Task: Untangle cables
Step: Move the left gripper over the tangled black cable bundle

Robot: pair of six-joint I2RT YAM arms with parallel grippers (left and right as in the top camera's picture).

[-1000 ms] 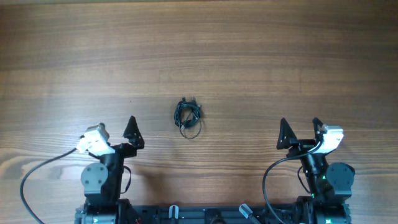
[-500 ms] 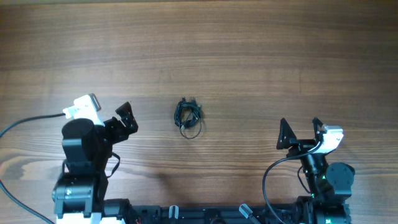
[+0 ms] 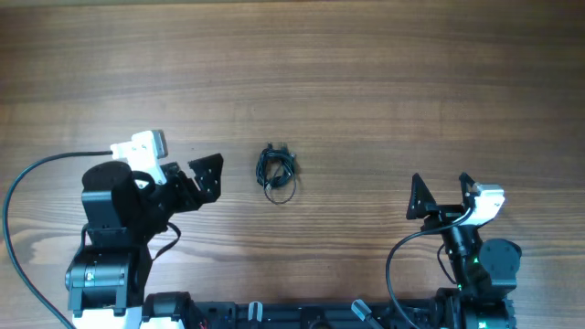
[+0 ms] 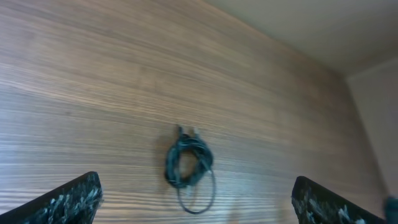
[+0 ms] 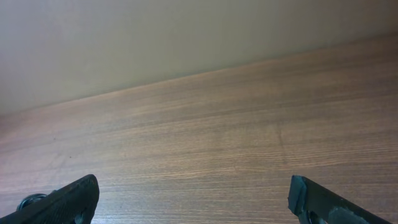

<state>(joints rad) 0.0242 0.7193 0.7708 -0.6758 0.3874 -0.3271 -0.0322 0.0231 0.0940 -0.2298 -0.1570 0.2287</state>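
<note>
The cables (image 3: 276,171) lie as a small black bunch with one loose loop on the wooden table (image 3: 366,82), near its middle. My left gripper (image 3: 206,175) is well above and left of the bunch, open, apart from it and with nothing between its fingers. In the left wrist view the cables (image 4: 186,163) sit ahead of the open left gripper (image 4: 196,190), roughly centred between the two dark fingers (image 4: 65,202). My right gripper (image 3: 441,188) stands open and empty at the front right, far from the bunch. In the right wrist view the open right gripper (image 5: 193,190) faces bare wood.
A thicker black cable (image 3: 23,196) arcs from the left arm's white camera module (image 3: 139,148) out to the left edge. A similar one (image 3: 395,260) loops beside the right arm's base. A pale wall (image 5: 155,37) rises behind the table's far edge.
The left arm has lifted from its rest pose and swung forward and right, bringing its open gripper high above the table. The right arm and the cables have not moved.
</note>
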